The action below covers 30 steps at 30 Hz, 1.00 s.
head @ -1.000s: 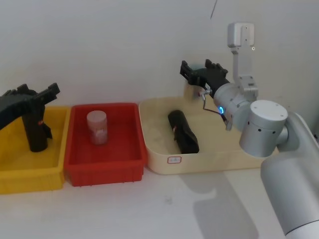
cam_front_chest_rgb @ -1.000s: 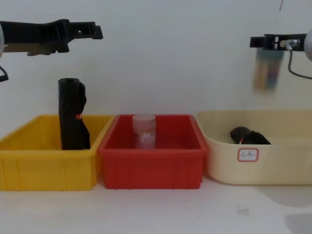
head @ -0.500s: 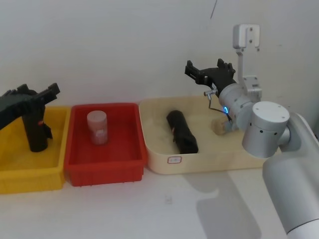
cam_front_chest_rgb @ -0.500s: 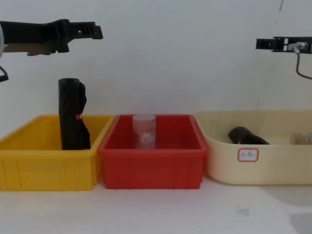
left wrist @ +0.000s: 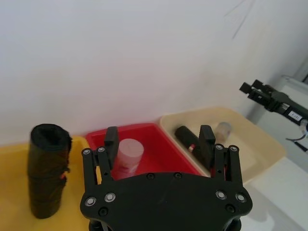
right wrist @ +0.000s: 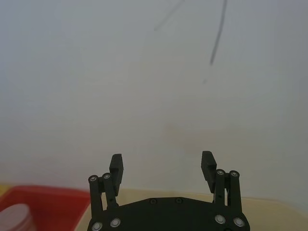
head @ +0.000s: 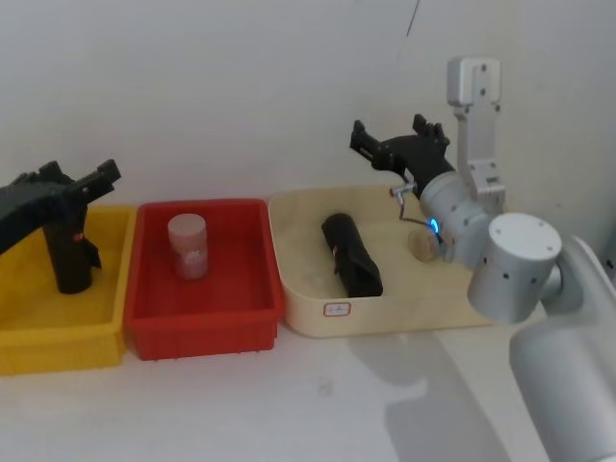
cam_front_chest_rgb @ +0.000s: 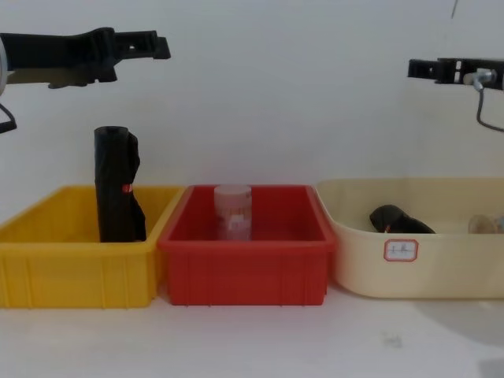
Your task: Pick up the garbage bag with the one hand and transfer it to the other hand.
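The garbage bag [head: 351, 255] is a lumpy black bundle lying in the cream bin [head: 308, 310]; the chest view shows its top [cam_front_chest_rgb: 400, 220] over the bin wall, and the left wrist view shows it too [left wrist: 185, 136]. My right gripper [head: 390, 140], on the arm with a blue ring, hovers open and empty high above the bin's back edge [right wrist: 161, 163] [cam_front_chest_rgb: 421, 69]. The left gripper [head: 85, 183] hangs open and empty above the yellow bin, far left of the bag [left wrist: 159, 137] [cam_front_chest_rgb: 146, 46].
A slimmer upright black bundle with a red mark [head: 69, 252] stands in the yellow bin [cam_front_chest_rgb: 47, 268]. A pale jar [head: 188, 245] stands in the red bin [cam_front_chest_rgb: 244, 276]. A small pale object [head: 422, 245] lies in the cream bin right of the bag.
A small object fell from under the right gripper into the cream bin and now lies still. The right gripper drifted right, then slightly back left. The left gripper edged right.
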{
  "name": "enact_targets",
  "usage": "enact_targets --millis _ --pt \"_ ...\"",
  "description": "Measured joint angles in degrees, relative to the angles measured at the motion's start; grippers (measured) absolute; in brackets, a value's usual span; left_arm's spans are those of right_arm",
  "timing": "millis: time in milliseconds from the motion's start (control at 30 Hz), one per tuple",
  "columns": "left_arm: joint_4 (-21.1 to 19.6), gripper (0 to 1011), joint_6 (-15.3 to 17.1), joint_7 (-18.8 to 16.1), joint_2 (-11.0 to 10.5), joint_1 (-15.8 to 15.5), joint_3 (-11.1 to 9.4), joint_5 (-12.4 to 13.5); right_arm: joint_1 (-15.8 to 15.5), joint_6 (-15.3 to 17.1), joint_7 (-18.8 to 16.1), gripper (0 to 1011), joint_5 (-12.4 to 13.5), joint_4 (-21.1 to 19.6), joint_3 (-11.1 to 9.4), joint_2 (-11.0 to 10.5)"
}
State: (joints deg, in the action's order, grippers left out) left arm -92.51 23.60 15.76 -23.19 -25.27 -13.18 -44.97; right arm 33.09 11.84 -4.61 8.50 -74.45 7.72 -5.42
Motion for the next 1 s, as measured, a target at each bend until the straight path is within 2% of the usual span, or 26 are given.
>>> enact_targets --millis 267,567,1000 --pt "0.48 1001 -1.32 3.71 -0.03 0.79 -0.44 -1.88 -6.58 -2.35 -2.43 1001 0.16 -6.77 1.39 -0.66" --pt "1.32 1001 -2.41 6.51 0.12 1.22 -1.45 -3.0 -12.11 -3.34 -4.32 1001 0.75 -12.67 3.15 -1.42" --pt "1.79 1001 -3.04 8.12 0.19 1.48 -1.98 -3.65 -15.59 -3.75 -5.46 1001 1.15 -16.21 4.32 -1.93"
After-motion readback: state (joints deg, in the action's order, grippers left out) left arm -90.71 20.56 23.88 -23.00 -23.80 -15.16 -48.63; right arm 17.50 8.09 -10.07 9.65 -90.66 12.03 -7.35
